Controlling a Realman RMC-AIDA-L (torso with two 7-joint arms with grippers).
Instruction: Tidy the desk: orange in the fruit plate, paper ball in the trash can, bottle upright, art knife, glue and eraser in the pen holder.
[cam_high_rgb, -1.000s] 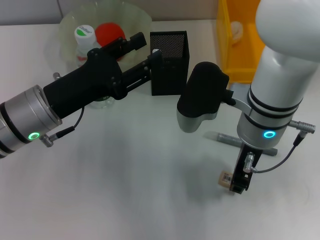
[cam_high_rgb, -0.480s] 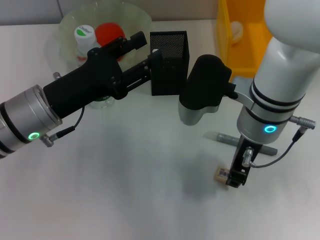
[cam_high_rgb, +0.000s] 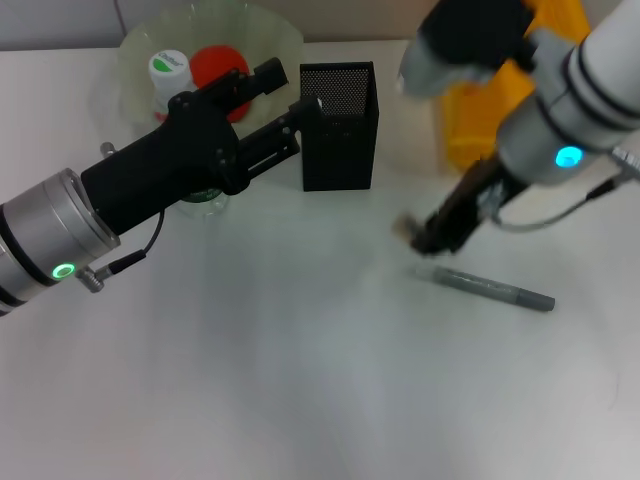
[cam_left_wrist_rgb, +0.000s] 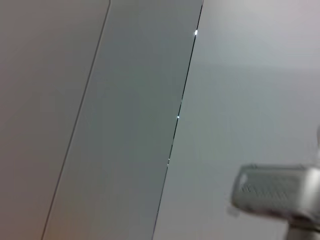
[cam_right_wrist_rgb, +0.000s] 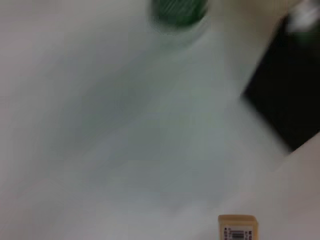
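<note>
eraser (cam_right_wrist_rgb: 238, 229) in right hand (cam_high_rgb: 430, 235), raised beside pen holder (cam_high_rgb: 338, 125).

The right gripper (cam_high_rgb: 432, 236) beside the pen holder (cam_high_rgb: 338, 126) is smeared by blur, hiding its fingers. The trash can (cam_high_rgb: 480, 110) sits mostly behind that arm.

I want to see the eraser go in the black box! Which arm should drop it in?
Right. The right hand grips the eraser, lifted off the desk and near the black mesh box. The left hand is beside the box with no eraser.
</note>
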